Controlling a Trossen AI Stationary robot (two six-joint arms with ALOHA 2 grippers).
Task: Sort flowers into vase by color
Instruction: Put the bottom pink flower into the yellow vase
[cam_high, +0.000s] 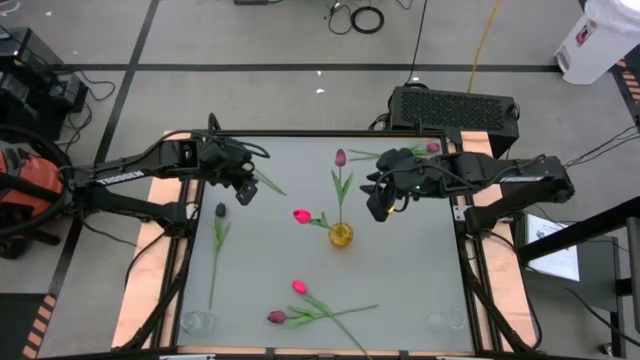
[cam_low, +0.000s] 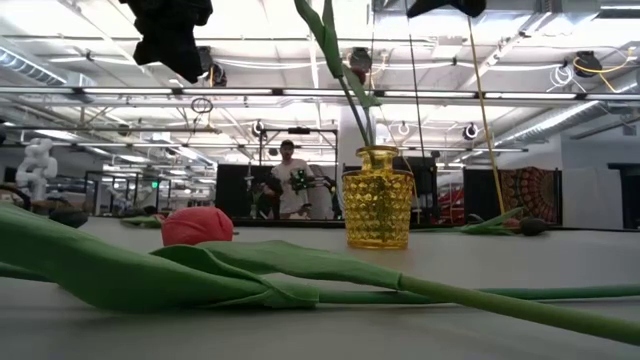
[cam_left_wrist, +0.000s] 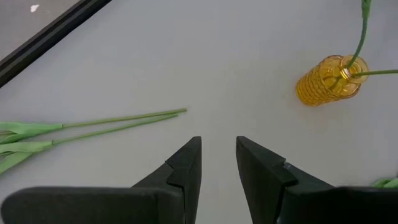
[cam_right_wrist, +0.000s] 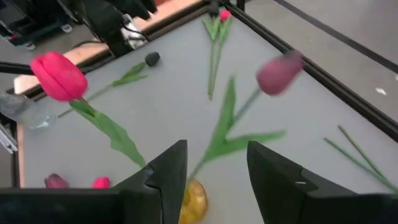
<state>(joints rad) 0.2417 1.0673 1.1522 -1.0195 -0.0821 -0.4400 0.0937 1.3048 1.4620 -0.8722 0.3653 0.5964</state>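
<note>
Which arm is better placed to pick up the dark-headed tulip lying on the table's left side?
Left. The left claw hovers empty and open just beside the dark-headed tulip. The right claw hangs open near the yellow vase, across the table from that flower.

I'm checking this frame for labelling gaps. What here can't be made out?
- High view: clear vases at the table's front corners, too faint to see contents.
- Low view: both grippers cut off by the top edge.
- Right wrist view: yellow vase half hidden behind the right gripper; maroon tulip blurred.

Grey table (cam_high: 400, 270), black box (cam_high: 453, 106) behind it, person (cam_low: 290, 180) standing beyond
</note>
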